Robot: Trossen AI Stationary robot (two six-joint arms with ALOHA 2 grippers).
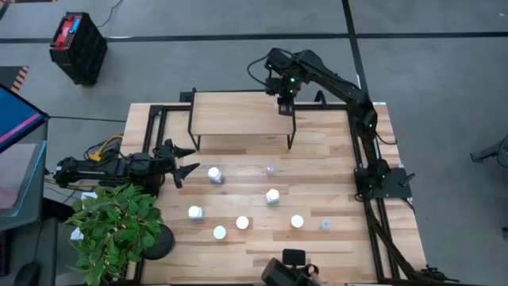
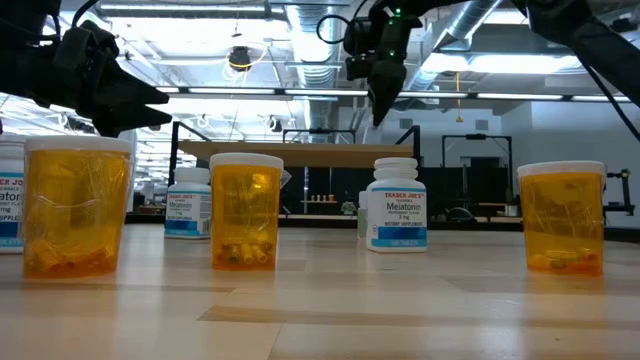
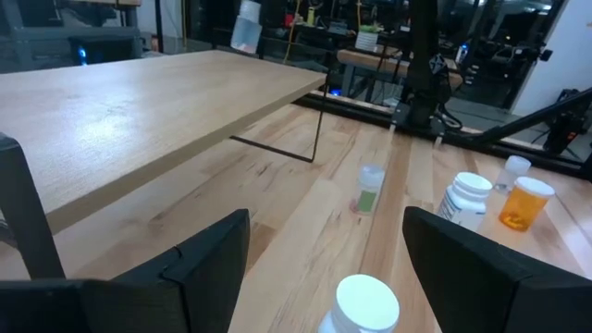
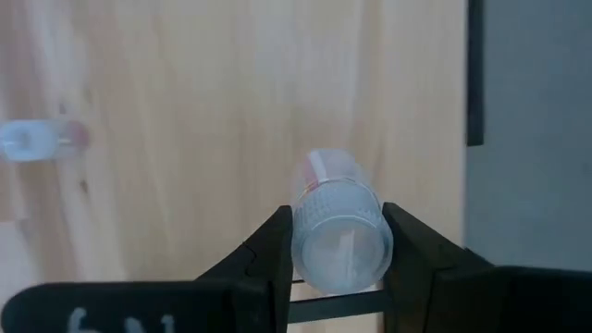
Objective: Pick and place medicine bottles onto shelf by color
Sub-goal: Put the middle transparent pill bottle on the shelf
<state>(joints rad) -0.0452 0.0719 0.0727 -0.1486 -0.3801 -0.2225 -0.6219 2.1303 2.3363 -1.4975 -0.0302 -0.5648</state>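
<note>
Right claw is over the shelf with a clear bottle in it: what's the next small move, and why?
Probably lower it a little, then open. The right claw is clamped on the clear bottle above the shelf, near its right end, and in the low view it hangs well above the board. Releasing from there could tip or roll the bottle. The left claw waits open by the table's left edge.
</note>
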